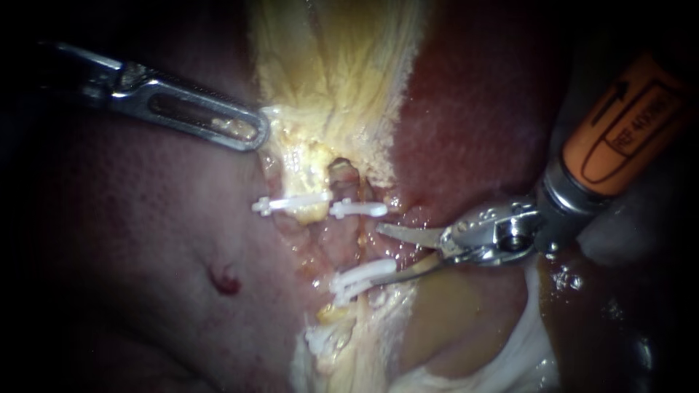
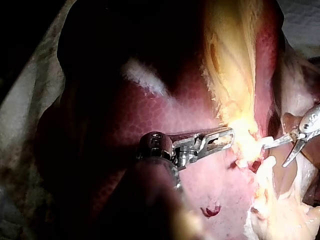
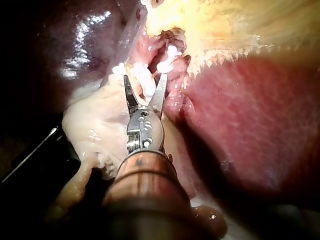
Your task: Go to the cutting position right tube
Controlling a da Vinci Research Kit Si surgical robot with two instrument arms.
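The pale yellow gallbladder (image 1: 335, 73) runs down the middle, narrowing to two pinkish tubes. The right tube (image 1: 348, 240) carries one white clip (image 1: 358, 209) above and another clip (image 1: 360, 280) below. My right instrument (image 1: 389, 253), with an orange band on its shaft, has curved blades standing open at the tube's right edge, between those clips. In the right wrist view the open blades (image 3: 145, 80) have white clips (image 3: 149, 89) between them. My left instrument (image 1: 251, 129) is shut on the gallbladder's left edge, also seen in the left wrist view (image 2: 225, 137).
Dark red liver (image 1: 145, 240) lies left and also at the upper right (image 1: 473, 109). The left tube bears a white clip (image 1: 291, 204); a further clip (image 1: 320, 338) sits lower down. A small red spot (image 1: 226, 282) marks the liver. Pale fatty tissue (image 1: 510, 356) lies below my right instrument.
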